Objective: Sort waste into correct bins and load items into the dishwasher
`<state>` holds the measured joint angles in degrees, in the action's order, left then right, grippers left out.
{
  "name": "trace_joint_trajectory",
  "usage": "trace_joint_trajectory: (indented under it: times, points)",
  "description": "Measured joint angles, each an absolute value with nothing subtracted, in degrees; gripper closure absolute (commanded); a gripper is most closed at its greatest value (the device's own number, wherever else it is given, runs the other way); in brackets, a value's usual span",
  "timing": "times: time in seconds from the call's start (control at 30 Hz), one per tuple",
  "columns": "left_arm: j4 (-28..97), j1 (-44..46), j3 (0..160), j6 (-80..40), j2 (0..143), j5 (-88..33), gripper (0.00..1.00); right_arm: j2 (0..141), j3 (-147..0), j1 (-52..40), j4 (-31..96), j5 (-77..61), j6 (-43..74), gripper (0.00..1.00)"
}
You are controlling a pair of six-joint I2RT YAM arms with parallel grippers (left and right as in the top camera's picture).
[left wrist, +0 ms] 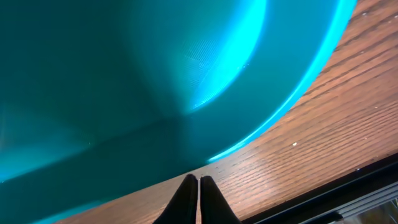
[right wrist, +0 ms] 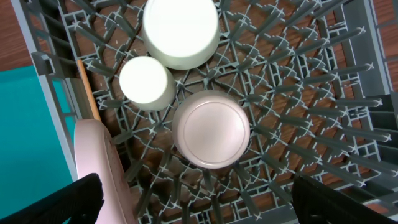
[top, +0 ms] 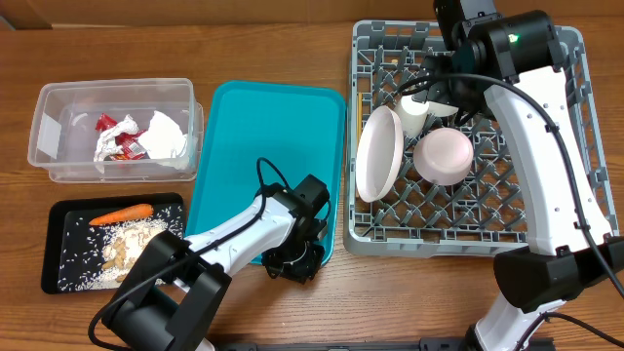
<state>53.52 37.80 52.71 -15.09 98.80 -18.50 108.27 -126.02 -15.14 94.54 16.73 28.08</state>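
The grey dishwasher rack (top: 556,239) holds a pink plate on edge (top: 378,154), a pink bowl upside down (top: 444,156) and a white cup (top: 413,115). In the right wrist view the rack (right wrist: 323,93) shows the pink bowl (right wrist: 211,129), a small white cup (right wrist: 146,83), a larger white cup (right wrist: 180,31) and the plate's edge (right wrist: 99,162). My right gripper (right wrist: 198,205) is open and empty above the rack. My left gripper (left wrist: 199,183) is shut and empty at the near right corner of the teal tray (left wrist: 155,68), over the wood. The tray (top: 263,146) is bare.
A clear plastic bin (top: 49,136) at the left holds wrappers and crumpled paper (top: 136,138). A black tray (top: 54,278) in front of it holds a carrot (top: 121,213) and rice. The table's front edge lies just below my left gripper.
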Motion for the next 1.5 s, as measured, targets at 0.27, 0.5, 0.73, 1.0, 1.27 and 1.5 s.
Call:
trace_joint_trajectory:
  times: [0.27,0.5,0.73,1.0,1.27,1.5]
  points:
    - [52.03,37.80,52.64,-15.09,98.80,-18.52,0.82,108.27,-126.02,-15.14,94.56,16.73,28.05,0.00]
    - [51.42,37.80,52.64,-15.09,98.80,-18.72,0.85,108.27,-126.02,-15.14,94.54,16.73,28.08,0.00]
    - [52.10,37.80,53.41,-14.41,98.80,-18.33,0.87,108.27,-126.02,-15.14,94.52,16.73,28.10,0.00]
    - [52.66,37.80,57.17,-13.74,98.80,-18.22,0.89,108.27,-126.02,-15.14,94.56,16.73,28.08,0.00]
    - [52.18,37.80,58.54,-13.30,98.80,-17.98,0.85,108.27,-126.02,-15.14,94.56,16.71,28.05,0.00]
    - [51.83,37.80,58.54,-13.23,98.80,-17.78,0.96,108.27,-126.02,-15.14,94.56,16.71,28.10,0.00]
